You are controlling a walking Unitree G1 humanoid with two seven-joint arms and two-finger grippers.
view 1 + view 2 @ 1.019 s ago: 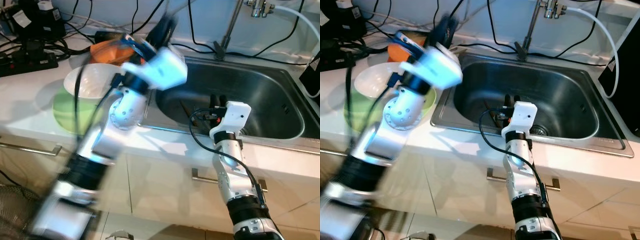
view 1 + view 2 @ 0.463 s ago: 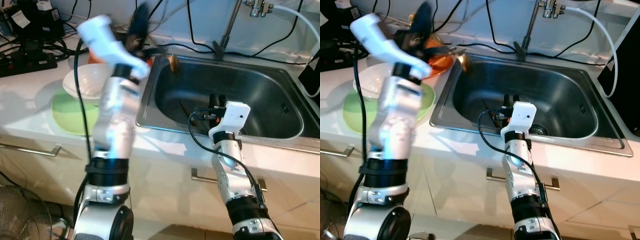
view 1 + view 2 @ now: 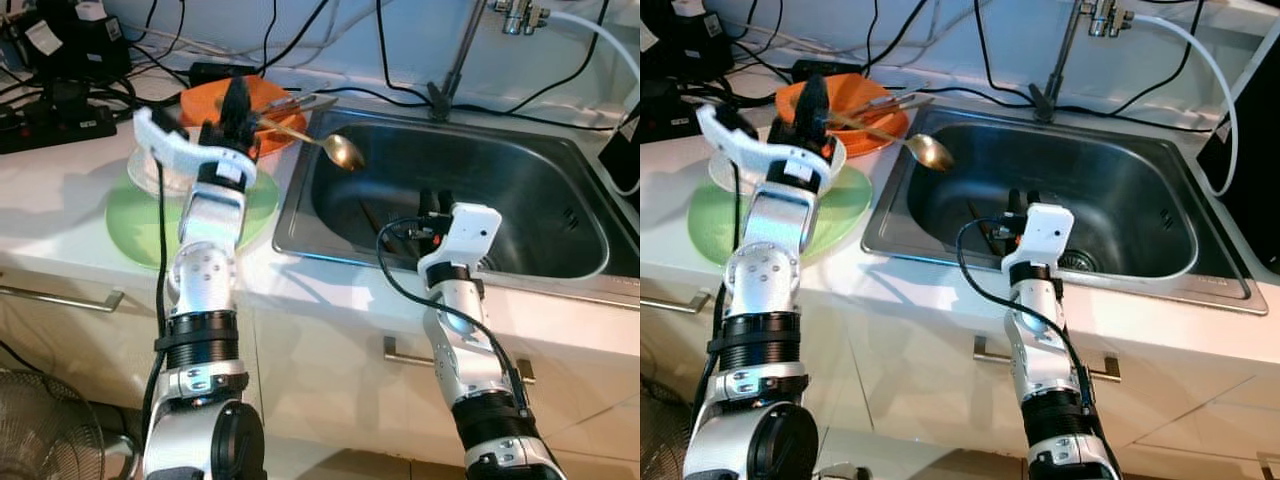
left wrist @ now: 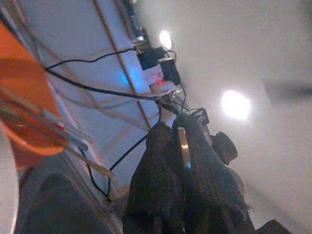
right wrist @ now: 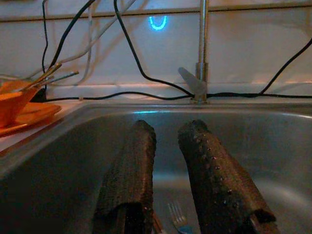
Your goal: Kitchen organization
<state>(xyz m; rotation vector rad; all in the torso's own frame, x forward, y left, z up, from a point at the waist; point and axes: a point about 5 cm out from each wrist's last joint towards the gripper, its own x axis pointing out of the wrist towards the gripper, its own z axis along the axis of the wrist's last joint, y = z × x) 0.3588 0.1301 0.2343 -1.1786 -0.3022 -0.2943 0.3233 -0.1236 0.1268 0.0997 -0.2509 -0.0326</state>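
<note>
No readable brand, label or writing anywhere; white tags on the black power gear at the back left of the surface (image 3: 60,200) too small to make out.

Left claw (image 3: 238,103) raised over the orange plate (image 3: 200,103), fingers pinched tight on the handle of a gold spoon (image 3: 345,151). Handle seen as a thin metal strip between the two fingers (image 4: 161,180) in the left wrist view. Spoon bowl out past the plate, hanging over the back left corner of the steel sink (image 3: 560,270). More utensils (image 3: 885,101) lying across the orange plate, exact kind hard to tell.

White bowl (image 3: 725,170) on a green plate (image 3: 710,225) just beside the orange plate, both partly hidden behind the left arm.

Right claw (image 3: 434,200) low over the sink, fingers (image 5: 134,165) slightly parted with nothing between them. Fork (image 5: 176,218) on the sink floor, mostly hidden by those fingers. Dark thin items in the basin below the claw too unclear to name.

Faucet (image 5: 201,48) cut off at the top edge; black cables (image 3: 520,105) trailing along the back wall.
</note>
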